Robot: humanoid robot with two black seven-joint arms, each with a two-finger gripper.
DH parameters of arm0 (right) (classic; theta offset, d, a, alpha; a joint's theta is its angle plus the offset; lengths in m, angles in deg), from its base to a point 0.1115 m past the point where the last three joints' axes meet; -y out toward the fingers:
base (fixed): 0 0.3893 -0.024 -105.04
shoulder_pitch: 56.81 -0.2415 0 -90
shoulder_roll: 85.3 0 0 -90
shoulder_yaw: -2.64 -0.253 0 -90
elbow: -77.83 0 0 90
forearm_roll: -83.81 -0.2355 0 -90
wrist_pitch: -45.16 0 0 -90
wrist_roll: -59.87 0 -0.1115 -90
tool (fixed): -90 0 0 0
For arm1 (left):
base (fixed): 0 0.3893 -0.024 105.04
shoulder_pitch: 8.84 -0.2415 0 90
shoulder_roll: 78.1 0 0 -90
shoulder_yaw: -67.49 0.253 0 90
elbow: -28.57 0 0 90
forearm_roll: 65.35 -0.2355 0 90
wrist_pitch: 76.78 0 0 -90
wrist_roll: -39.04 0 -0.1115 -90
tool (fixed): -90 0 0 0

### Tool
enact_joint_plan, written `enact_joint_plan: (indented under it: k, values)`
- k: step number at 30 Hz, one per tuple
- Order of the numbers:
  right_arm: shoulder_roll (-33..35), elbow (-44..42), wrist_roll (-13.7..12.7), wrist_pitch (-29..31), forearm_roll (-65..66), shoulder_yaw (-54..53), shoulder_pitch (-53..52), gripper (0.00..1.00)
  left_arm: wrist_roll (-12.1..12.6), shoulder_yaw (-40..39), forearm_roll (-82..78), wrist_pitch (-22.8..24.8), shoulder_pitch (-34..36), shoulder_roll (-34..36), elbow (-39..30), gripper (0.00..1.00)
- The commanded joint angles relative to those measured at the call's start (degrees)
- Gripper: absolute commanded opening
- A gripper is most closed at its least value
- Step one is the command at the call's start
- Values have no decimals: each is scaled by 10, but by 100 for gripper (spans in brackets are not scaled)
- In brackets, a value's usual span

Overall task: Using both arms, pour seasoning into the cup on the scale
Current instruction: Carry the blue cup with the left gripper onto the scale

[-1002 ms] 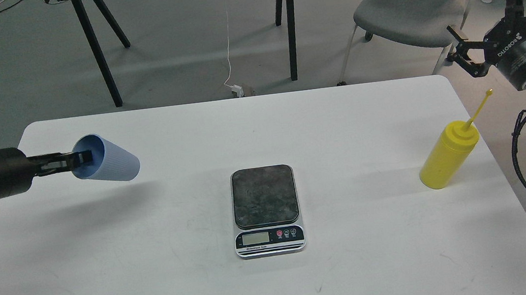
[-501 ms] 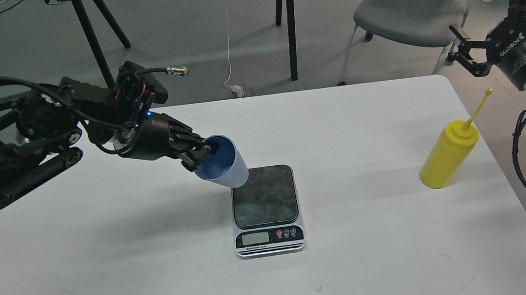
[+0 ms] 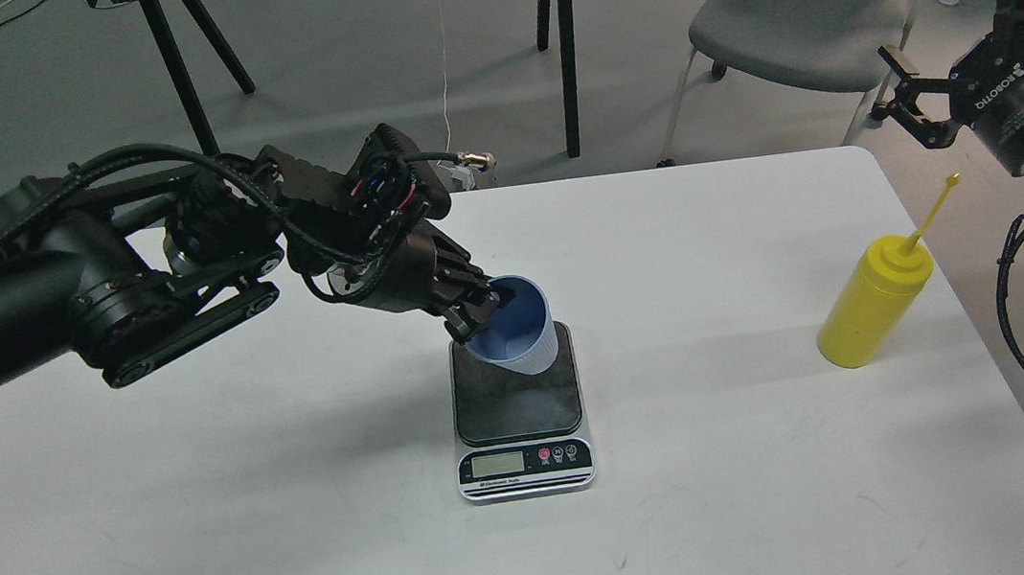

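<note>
My left gripper (image 3: 479, 311) is shut on the rim of the light-blue ribbed cup (image 3: 517, 327) and holds it nearly upright over the back of the scale (image 3: 518, 409); I cannot tell whether its base touches the dark plate. The scale sits mid-table with its silver front and LCD facing me. The yellow seasoning bottle (image 3: 872, 302) stands at the table's right edge, its thin cap stick pointing up and right. My right gripper (image 3: 963, 14) is open and empty, raised off the table's right side, above and behind the bottle.
The white table (image 3: 305, 504) spans the view. A grey chair (image 3: 791, 24) stands behind the right back corner. Black table legs (image 3: 564, 50) and a white cable are on the floor behind. My left arm's bulk lies over the table's left back part.
My left arm has swung right with the cup, from the table's left side to above the scale, turning the cup from sideways to nearly upright. My right gripper and the bottle have stayed still.
</note>
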Motion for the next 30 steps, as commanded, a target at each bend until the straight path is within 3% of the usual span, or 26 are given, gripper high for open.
enact_joint_plan:
  k: [1,9,30]
  values:
    - [-1,0,0,0,0,0,0,99,0,2,-1,0,4,-9,27,0]
    - [-2,0,0,0,0,0,0,99,0,39,-2,0,-4,-28,27,0]
    - [-6,0,0,0,0,1,0,99,0,40,-1,0,-31,-28,27,5]
